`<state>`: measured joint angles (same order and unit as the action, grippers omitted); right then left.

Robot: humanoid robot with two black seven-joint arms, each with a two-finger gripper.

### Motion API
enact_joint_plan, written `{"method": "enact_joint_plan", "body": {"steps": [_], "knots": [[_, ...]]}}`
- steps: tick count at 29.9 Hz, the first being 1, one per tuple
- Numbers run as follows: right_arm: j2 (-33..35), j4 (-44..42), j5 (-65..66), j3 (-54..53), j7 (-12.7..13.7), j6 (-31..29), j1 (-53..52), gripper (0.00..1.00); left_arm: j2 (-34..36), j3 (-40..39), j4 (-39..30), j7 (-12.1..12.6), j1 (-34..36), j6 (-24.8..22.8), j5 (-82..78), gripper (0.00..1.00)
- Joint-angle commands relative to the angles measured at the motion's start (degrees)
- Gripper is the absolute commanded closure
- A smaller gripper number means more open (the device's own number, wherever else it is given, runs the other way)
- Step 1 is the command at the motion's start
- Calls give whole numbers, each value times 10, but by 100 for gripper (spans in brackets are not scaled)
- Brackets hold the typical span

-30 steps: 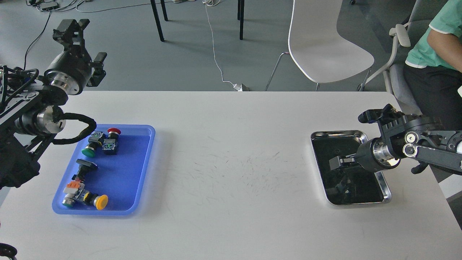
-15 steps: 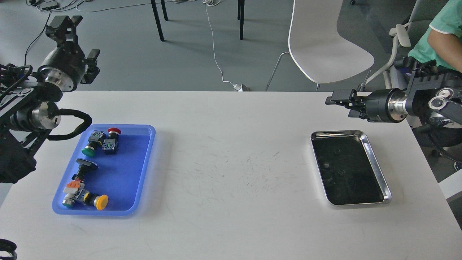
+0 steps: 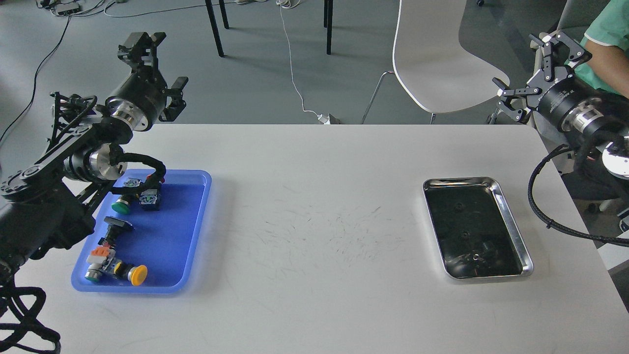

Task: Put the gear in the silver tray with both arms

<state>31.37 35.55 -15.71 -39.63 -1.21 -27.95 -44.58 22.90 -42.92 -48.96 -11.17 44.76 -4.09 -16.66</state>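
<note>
The silver tray (image 3: 514,227) lies on the right of the white table, its dark mirror bottom showing only faint reflections. Several push-button switch parts lie in a blue tray (image 3: 169,231) on the left: a green-capped one (image 3: 119,206), a black one (image 3: 116,227) and a yellow-capped one (image 3: 138,275). My left gripper (image 3: 161,69) is open and empty, raised beyond the table's far edge above the blue tray's far end. My right gripper (image 3: 537,73) is open and empty, raised off the table's far right corner, well away from the silver tray.
My left arm's black cable (image 3: 147,164) loops over the blue tray's far end. A white chair (image 3: 442,59) stands behind the table. A seated person (image 3: 607,39) is close behind my right gripper.
My right gripper has lifted out of the silver tray and swung up and right past the table corner, now spread open. My left gripper has swung rightward.
</note>
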Motion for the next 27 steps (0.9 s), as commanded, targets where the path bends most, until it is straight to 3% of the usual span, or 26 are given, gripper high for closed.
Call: {"method": "enact_joint_plan", "body": {"steps": [1, 5, 9, 12, 17, 20, 23, 27], "knots": [[-10, 11, -16, -40, -3, -1, 63, 4, -29, -23, 12, -2, -3, 1, 10, 2], [-12, 12, -16, -75, -1, -1, 92, 2, -35, -76, 41, -3, -8, -19, 28, 2], [-17, 12, -15, -76, -3, -1, 89, 1, -33, -77, 85, -13, -6, -94, 28, 2], [-17, 13, -15, -76, -3, -1, 87, 1, -33, -85, 98, -18, -5, -101, 30, 2], [-30, 13, -14, -76, -5, -1, 87, 1, -30, -101, 99, -60, -18, -115, 65, 2], [-32, 13, -14, -76, -5, -1, 87, 1, -24, -94, 99, -57, -20, -134, 78, 2], [-33, 14, -14, -74, -5, -1, 87, 1, -28, -86, 99, -37, -20, -126, 79, 2], [-42, 29, -13, -63, -4, -1, 86, 1, -30, -96, 111, -32, -20, -122, 91, 2]]}}
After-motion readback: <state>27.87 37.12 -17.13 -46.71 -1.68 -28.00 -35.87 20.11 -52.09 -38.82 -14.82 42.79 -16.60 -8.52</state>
